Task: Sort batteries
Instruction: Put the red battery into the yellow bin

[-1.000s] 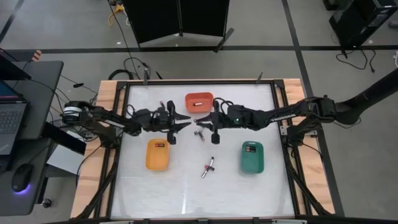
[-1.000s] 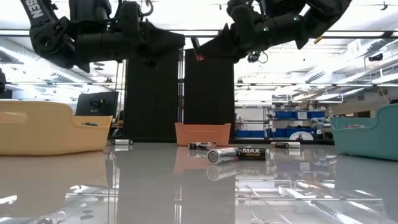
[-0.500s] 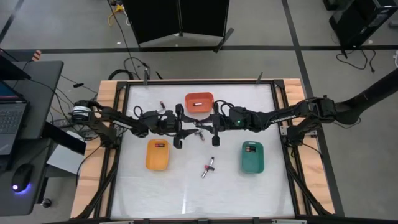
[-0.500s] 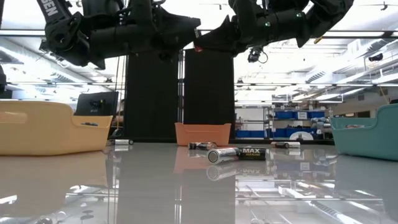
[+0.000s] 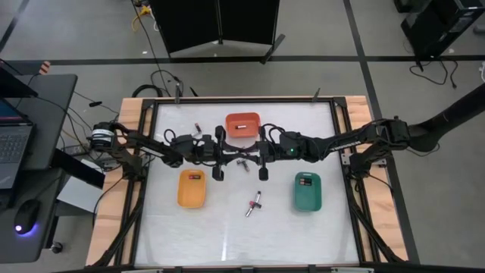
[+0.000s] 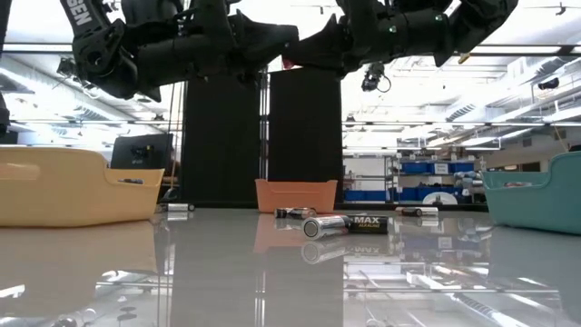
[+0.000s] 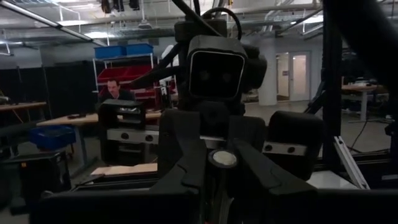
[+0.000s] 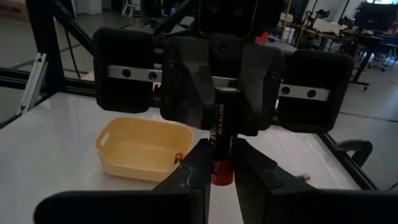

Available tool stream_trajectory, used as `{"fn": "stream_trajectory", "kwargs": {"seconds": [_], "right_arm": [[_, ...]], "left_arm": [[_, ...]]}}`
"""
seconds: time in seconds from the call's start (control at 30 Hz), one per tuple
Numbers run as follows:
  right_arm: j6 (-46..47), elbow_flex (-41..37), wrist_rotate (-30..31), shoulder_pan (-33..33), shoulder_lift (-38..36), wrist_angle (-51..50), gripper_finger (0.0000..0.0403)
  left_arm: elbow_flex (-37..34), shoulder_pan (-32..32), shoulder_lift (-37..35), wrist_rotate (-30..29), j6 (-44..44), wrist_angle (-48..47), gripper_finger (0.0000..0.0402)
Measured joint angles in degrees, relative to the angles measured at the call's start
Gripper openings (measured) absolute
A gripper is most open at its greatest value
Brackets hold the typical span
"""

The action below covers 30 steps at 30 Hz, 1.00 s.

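- Your left gripper (image 5: 227,155) sits above the table's middle, just past the yellow tray (image 5: 191,188), its fingers (image 8: 186,93) clamped on the battery (image 8: 222,135).
- Your right gripper (image 5: 252,155) faces it tip to tip, clamped on the same battery's red-banded end.
- Loose batteries (image 5: 254,204) lie farther forward on the table (image 5: 227,235).

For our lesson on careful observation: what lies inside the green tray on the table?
In the high view, the green tray holds two small dark objects with reddish ends, probably batteries. The low view shows only the tray's outer wall, which hides the inside.
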Motion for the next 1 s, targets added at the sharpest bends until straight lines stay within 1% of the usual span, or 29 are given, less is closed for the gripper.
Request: {"fn": "stream_trajectory", "kwargs": {"seconds": [0.07,0.1,0.23,0.33,0.43,0.53,0.6,0.67,0.73,0.8,0.83,0.87,0.9,0.93,1.0], "right_arm": [[0.3,0.0,0.5,0.0,0.0,-0.1,0.0062],[0.4,0.0,0.9,0.0,0.0,-0.1,0.0073],[0.2,0.1,1.6,-0.1,0.0,0.1,0.0142],[-0.1,0.1,4.2,-0.2,-0.6,-1.9,0.0191],[-1.8,0.0,7.9,-0.3,-2.5,-5.7,0.0227],[-3.4,0.1,10.1,-0.2,-5.6,-10.8,0.0239],[-3.7,0.1,10.3,-0.3,-7.5,-15.3,0.0226],[-3.7,0.0,10.9,-0.3,-8.8,-18.3,0.0193],[-4.0,0.0,11.3,-0.5,-9.5,-21.3,0.0144],[-4.3,0.0,11.2,-1.0,-9.3,-23.6,0.0082],[-4.3,0.0,11.2,-1.3,-9.2,-24.9,0.0049],[-4.3,0.0,11.2,-1.5,-9.0,-25.5,0.0025],[-4.3,0.0,11.2,-1.8,-8.5,-25.1,0.0015],[-4.2,0.0,11.2,-2.1,-8.3,-25.2,0.0015],[-3.8,0.0,11.2,-2.5,-7.5,-25.8,0.0018]], "left_arm": [[0.0,0.0,0.0,0.2,0.1,0.0,0.0056],[0.0,0.0,-0.2,0.3,0.2,-0.1,0.0056],[0.0,0.3,-1.9,1.7,0.6,-1.1,0.0056],[0.0,0.8,-4.7,3.6,1.9,-3.4,0.0056],[0.0,1.2,-8.3,5.5,3.1,-8.1,0.0056],[0.0,1.3,-13.7,5.3,5.1,-16.9,0.0056],[1.8,1.3,-18.0,5.2,6.2,-27.6,0.0056],[4.4,0.8,-22.7,4.2,7.0,-42.6,0.0056],[8.8,-0.4,-26.0,1.5,7.6,-57.9,0.0056],[13.6,-2.0,-28.2,-1.3,7.0,-73.9,0.0056],[16.1,-3.0,-28.5,-2.6,5.9,-80.5,0.0056],[18.6,-4.0,-28.5,-4.0,4.3,-86.7,0.0056],[20.8,-5.1,-28.4,-5.3,2.4,-92.5,0.0056],[22.5,-6.3,-28.4,-6.2,0.3,-98.2,0.0056],[24.9,-8.7,-27.7,-7.9,-4.5,-105.8,0.0056]]}}
